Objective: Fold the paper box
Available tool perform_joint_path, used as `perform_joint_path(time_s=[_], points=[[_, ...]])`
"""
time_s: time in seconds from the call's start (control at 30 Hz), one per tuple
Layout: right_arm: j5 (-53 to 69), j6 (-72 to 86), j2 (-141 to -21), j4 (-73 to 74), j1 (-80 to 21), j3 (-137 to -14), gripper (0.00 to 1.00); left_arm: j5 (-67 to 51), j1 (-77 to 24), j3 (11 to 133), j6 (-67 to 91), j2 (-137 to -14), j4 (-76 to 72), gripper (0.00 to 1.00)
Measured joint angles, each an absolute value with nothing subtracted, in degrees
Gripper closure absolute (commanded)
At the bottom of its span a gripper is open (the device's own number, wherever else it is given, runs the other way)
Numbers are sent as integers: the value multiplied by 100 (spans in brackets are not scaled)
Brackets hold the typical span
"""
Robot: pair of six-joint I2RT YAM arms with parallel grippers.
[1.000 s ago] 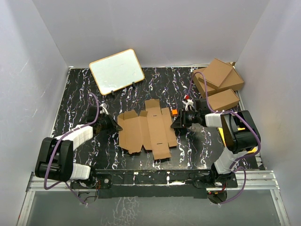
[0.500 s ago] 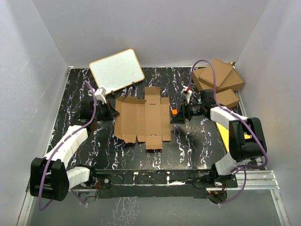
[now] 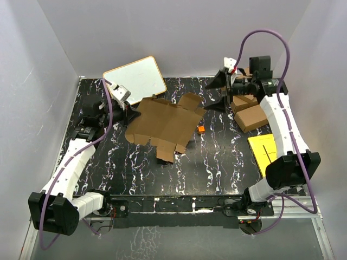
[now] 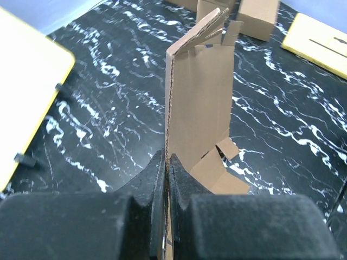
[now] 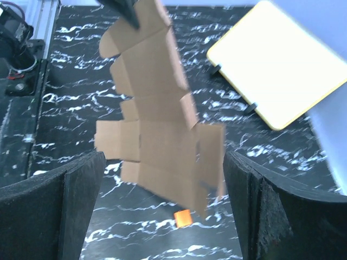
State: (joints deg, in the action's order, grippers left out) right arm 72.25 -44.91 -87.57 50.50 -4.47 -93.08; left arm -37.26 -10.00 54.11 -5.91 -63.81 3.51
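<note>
The paper box [image 3: 165,123] is a flat brown die-cut sheet with tabbed flaps, hanging tilted over the middle of the table. My left gripper [image 3: 128,111] is shut on its left edge; in the left wrist view the jaws [image 4: 167,169] pinch the sheet [image 4: 200,103] edge-on. My right gripper [image 3: 214,93] hovers open at the back right, apart from the sheet. Through its wide-spread fingers [image 5: 49,211] the right wrist view shows the paper box [image 5: 154,114] further off, with nothing between them.
A small orange block [image 3: 200,129] lies on the marbled table just right of the sheet. A whiteboard [image 3: 134,81] leans at the back left. Brown cartons [image 3: 252,116] sit at the back right, and a yellow sheet [image 3: 265,153] lies on the right.
My right gripper opened wide, left the sheet's right edge and rose to the back right. My left gripper carried the sheet's left edge up and back, so the sheet now hangs slanted.
</note>
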Motion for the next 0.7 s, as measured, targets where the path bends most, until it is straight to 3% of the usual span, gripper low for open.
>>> perform_joint_path(time_s=[0.23,0.47,0.7], points=[[7011,-4287,-9395,5266,-888,-10855,1,-4794,-1017,5551,-1258,-6189,384,100],[6418,-4333,-10073,5859,-1551,-11284,15,-5282,-1026,5704,-1662,-6090,534,100],[5780,-4587,-10130,6204,-1824,-11284,36,-5481,-1026,5704,-1831,-6064,567,100]])
